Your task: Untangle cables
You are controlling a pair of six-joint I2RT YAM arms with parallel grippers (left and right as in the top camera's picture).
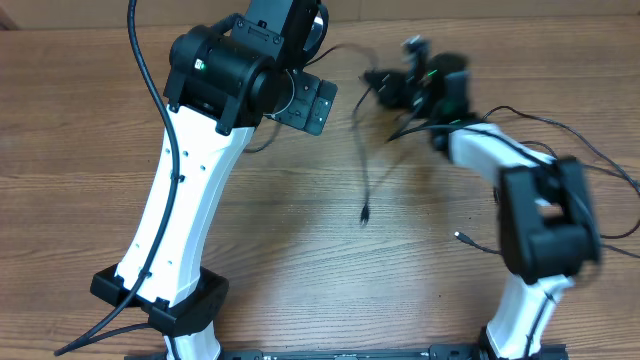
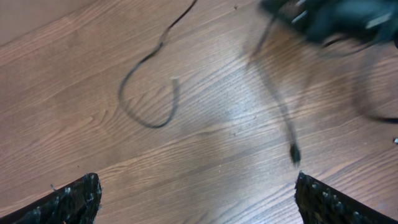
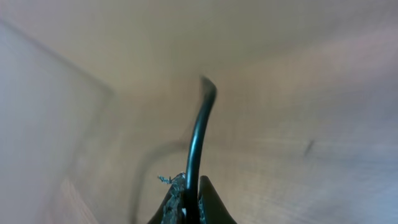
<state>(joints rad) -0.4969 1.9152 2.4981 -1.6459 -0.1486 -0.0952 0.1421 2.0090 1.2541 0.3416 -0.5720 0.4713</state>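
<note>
In the right wrist view, my right gripper (image 3: 189, 200) is shut on a thin black cable (image 3: 198, 140) that rises from between its pads. From overhead the right gripper (image 1: 378, 82) is blurred near the table's far middle. The held cable (image 1: 361, 160) trails from it toward the front and ends in a small plug (image 1: 365, 213). My left gripper (image 2: 197, 182) stands open over bare wood, nothing between its fingers (image 2: 78, 200). Ahead of it the held cable's other end trails in a curve. The held cable's plug (image 2: 295, 153) shows to the right.
Another small plug (image 1: 461, 237) lies near the right arm's base. Thin wires (image 1: 560, 128) run off to the right. A thick black arm cable (image 1: 150, 80) hangs along the left arm. The arms' base rail (image 1: 350, 353) is at the front edge.
</note>
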